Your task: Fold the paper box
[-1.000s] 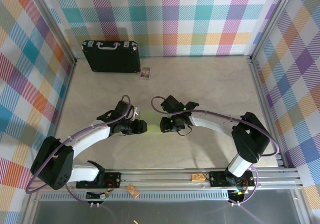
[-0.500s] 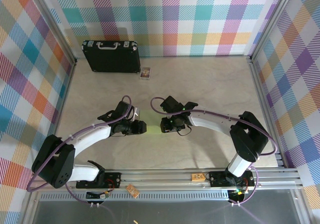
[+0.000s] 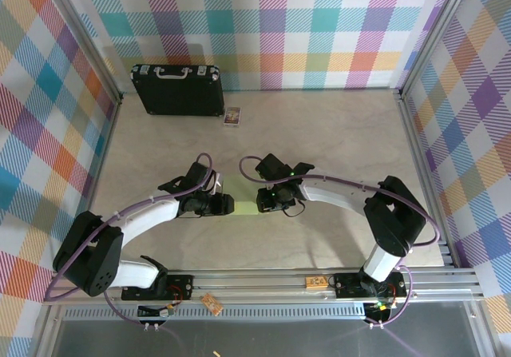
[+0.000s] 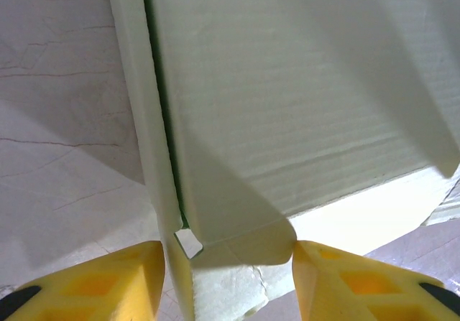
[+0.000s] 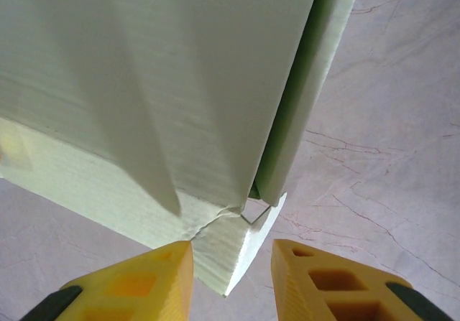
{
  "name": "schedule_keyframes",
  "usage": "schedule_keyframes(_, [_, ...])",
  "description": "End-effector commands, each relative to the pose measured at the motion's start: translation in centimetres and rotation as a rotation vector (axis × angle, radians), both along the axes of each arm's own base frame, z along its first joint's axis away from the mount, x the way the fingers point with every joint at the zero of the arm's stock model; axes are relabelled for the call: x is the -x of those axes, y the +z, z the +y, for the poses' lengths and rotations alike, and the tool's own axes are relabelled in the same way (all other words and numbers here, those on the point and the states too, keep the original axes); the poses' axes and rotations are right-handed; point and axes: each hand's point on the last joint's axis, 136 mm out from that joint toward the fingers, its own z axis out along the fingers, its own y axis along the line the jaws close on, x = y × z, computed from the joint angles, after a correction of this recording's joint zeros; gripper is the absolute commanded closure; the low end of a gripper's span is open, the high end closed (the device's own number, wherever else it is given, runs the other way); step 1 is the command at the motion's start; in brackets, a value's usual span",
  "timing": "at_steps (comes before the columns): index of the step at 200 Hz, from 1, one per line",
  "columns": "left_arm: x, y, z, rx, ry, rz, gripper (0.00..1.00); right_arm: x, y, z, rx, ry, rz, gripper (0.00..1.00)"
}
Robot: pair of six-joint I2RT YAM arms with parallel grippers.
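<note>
I'm seeing beige table (image 3: 335, 149) carrying black case (image 3: 177, 91) w/ small card (image 3: 232, 117) beside it at rear-left, paper box (image 3: 246, 206) at ctr.

Black briefcase (image 3: 177, 90) against back wall (image 3: 319, 29), small card (image 3: 232, 116) just beside

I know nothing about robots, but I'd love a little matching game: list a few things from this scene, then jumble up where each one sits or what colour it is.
Things:
1. paper box
2. black case
3. picture card
4. table

Descriptions:
A. against the back wall, towards the left
B. beige, faintly veined
C. pale green, between the left gripper and right gripper
D. tiny, just right of the case

Pairs: 1-C, 2-A, 3-D, 4-B
</note>
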Motion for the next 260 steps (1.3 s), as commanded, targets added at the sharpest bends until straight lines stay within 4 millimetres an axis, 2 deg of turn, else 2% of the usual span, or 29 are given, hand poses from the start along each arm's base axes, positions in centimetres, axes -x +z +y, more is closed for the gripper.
schedule_keyframes(1, [0.1, -0.1, 0.0, -0.027, -0.019, 0.003, 0.5, 0.0, 0.0, 0.8, -0.015, 0.014, 0.015, 0.65])
schedule_keyframes(140, [0.0, 0.0, -0.4, -0.011, -0.025, 0.0, 0.5, 0.4, 0.1, 2.5, -0.116, 0.014, 0.085, 0.69])
schedule_keyframes(171, [0.0, 0.0, -0.3, -0.017, -0.026, -0.004, 0.5, 0.0, 0.0, 1.6, -0.069, 0.008, 0.057, 0.69])
schedule_keyframes(260, [0.2, -1.4, 0.0, -0.031, -0.02, 0.007, 0.49, -0.3, -1.0, 1.0, -0.059, 0.008, 0.06, 0.7])
